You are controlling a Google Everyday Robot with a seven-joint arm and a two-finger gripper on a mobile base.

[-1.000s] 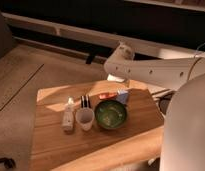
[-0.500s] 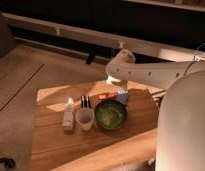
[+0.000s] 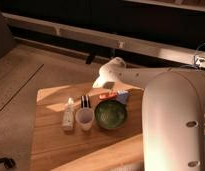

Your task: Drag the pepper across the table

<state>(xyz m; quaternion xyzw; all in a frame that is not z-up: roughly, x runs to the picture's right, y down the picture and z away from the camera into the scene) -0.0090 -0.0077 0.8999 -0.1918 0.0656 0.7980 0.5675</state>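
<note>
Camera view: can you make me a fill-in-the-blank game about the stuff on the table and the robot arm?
1. The pepper lies on the table just behind the ___ bowl.
2. The cup stands ___ the small white bottle and the bowl.
3. The end effector hovers over the table's back edge, close to the red-orange ___.

Missing words: green, between, pepper.

Indoor room, sort unclear: a pale ledge (image 3: 71, 34) is running behind the gripper (image 3: 100, 84), open floor (image 3: 23, 75) is stretching left of it, a plank table (image 3: 46, 142) is standing just below it
</note>
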